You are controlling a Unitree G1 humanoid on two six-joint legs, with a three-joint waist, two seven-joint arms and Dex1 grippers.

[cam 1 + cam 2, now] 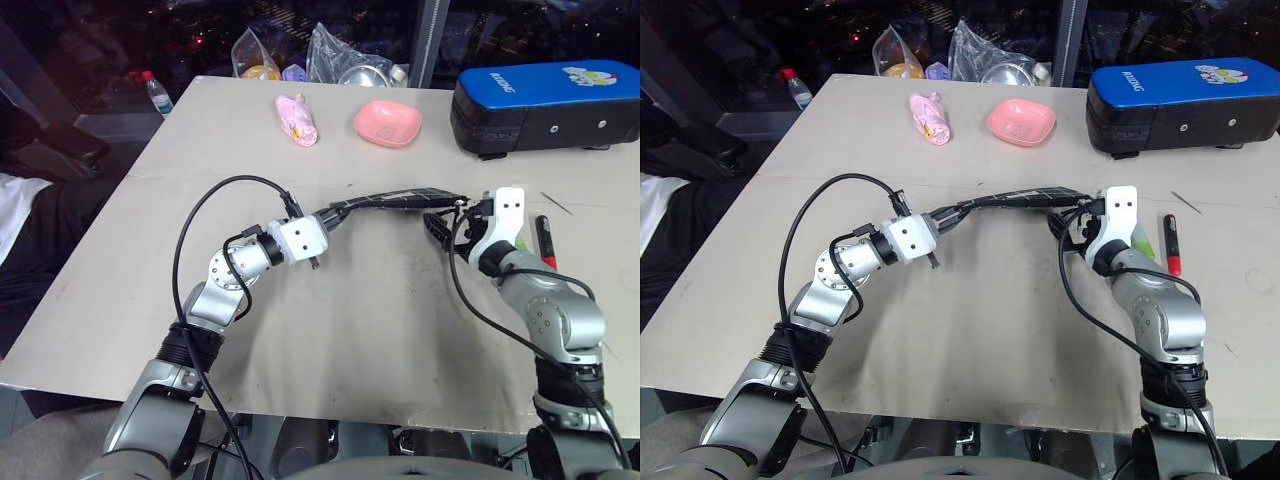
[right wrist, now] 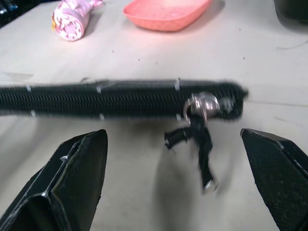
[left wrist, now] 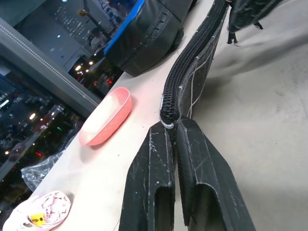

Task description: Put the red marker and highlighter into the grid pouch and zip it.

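The left gripper (image 3: 175, 159) is pinched tight on one end of the flat black fabric pouch with white grid lines (image 1: 395, 200), holding it up off the pale surface (image 1: 340, 330) with its zipper edge uppermost. The right gripper (image 2: 175, 183) faces the other end with its fingers spread wide, the silver slider and dark pull cord (image 2: 197, 130) hanging just in front of it, between the two fingers.

To do this well, I'd say the right gripper should close on the cord close under the slider, then draw along the teeth while the left keeps the fabric taut and level.

The slim black marker with the red end (image 1: 1172, 243) lies on the surface to the right of the right arm, outside the pouch. A light-green sliver beside that wrist (image 1: 1143, 243) may be the highlighter; I can't tell. What is inside the pouch is hidden. The shallow pink dish (image 1: 388, 122) on the far side looks empty, and the big blue padded case (image 1: 545, 105) at the far right is shut.
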